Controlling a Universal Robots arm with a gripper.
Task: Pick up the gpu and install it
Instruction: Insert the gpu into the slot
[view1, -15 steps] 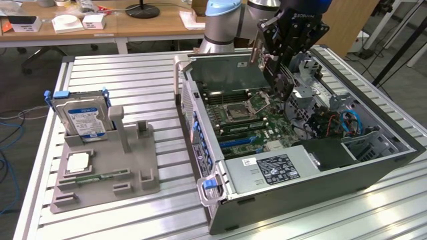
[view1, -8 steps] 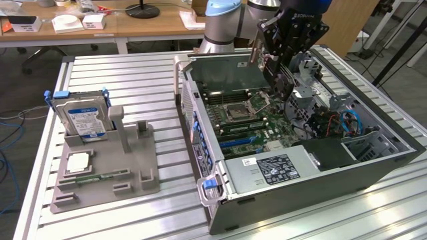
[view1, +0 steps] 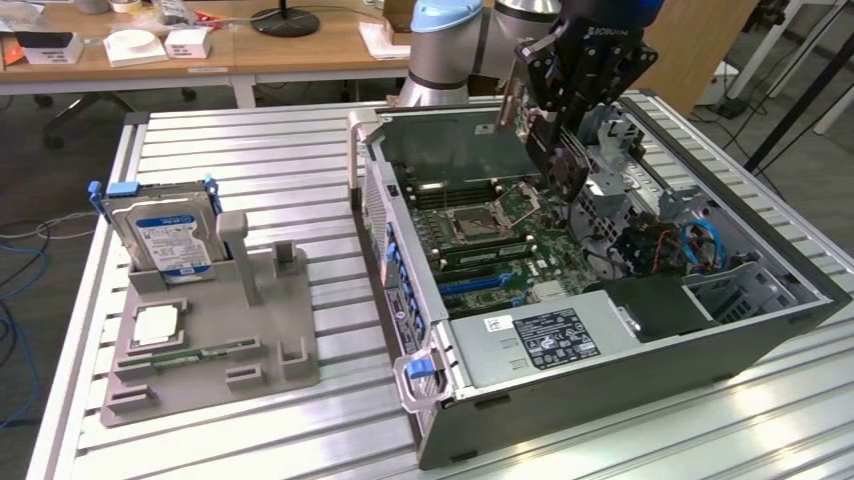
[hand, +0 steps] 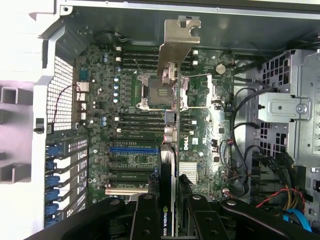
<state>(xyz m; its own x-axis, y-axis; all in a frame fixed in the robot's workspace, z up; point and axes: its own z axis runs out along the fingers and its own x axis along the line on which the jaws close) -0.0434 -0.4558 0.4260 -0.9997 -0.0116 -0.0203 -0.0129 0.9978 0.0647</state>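
Gripper (hand: 170, 202) clamped on the gpu (hand: 170, 170), card seen edge-on, hanging above the motherboard (hand: 200, 150) inside the open computer case (view1: 747, 330). Trouble spot, I'd say: the card lies crosswise to the blue expansion slot (hand: 134, 149), right over the CPU socket (hand: 150, 92). Lowered like this, its edge would likely strike board parts instead of seating

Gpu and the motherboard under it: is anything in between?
Nothing: in the wrist view the gpu, gripped in the pincer, hangs over the motherboard, bare air between.
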